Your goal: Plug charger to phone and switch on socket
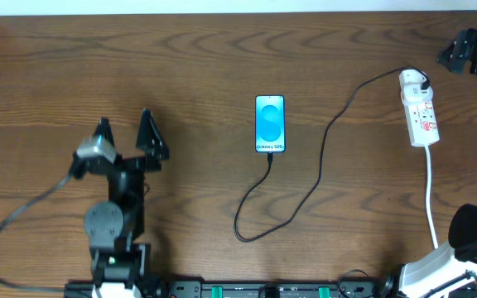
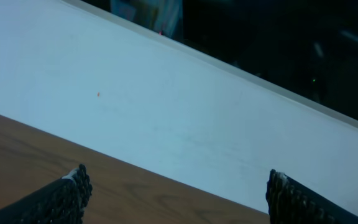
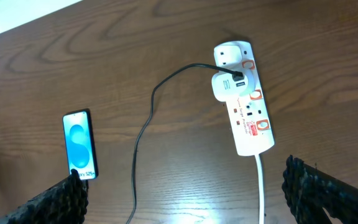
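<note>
The phone (image 1: 270, 124) lies face up mid-table with its blue screen lit; it also shows in the right wrist view (image 3: 79, 143). The charger cable (image 1: 321, 157) runs from the phone's bottom edge, loops toward the front, then goes up to a white adapter (image 3: 227, 86) plugged into the socket (image 1: 421, 116), which also shows in the right wrist view (image 3: 250, 118). My left gripper (image 1: 127, 132) is open and empty, far left of the phone, and also shows in the left wrist view (image 2: 178, 180). My right gripper (image 3: 182, 171) is open and empty, high above the table near the socket.
The socket's white cord (image 1: 431, 199) runs toward the front right edge. My right gripper shows at the back right corner. A white wall (image 2: 166, 106) borders the table's far edge. My right arm's base (image 1: 470, 240) is at the front right.
</note>
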Robot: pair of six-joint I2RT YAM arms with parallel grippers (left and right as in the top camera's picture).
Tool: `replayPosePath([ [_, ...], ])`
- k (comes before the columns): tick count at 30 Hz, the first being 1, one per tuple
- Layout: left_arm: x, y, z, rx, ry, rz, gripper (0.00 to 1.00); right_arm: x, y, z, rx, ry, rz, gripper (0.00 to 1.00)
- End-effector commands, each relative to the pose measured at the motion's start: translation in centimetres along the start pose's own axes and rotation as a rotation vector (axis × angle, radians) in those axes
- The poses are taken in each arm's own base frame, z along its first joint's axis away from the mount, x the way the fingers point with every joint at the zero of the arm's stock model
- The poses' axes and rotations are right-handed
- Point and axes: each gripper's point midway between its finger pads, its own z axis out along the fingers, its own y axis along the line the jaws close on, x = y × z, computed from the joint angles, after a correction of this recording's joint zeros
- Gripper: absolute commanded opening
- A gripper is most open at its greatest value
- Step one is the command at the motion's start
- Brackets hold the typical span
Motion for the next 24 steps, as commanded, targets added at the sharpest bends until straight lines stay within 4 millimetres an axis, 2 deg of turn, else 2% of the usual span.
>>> replayPosePath([
  [1, -0.7, 0.9, -1.5, -0.032, -0.07, 0.0, 0.91, -0.2, 0.3, -0.4, -0.003, -0.013, -0.004, 0.99],
  [8, -0.7, 2.1, -4.0, -0.037, -0.149, -0.003, 0.91, -0.2, 0.3, -0.4, -0.003, -0.013, -0.004, 0.99],
  [13, 0.1, 2.9, -5.3, -0.041, -0.182, -0.002, 0.91, -0.2, 0.3, -0.4, -0.003, -0.013, -0.004, 0.99],
  [24, 4.6, 5.6, -6.0, -0.149, -0.003, 0.026, 0.91, -0.2, 0.3, -0.4, -0.003, -0.013, -0.004, 0.99],
])
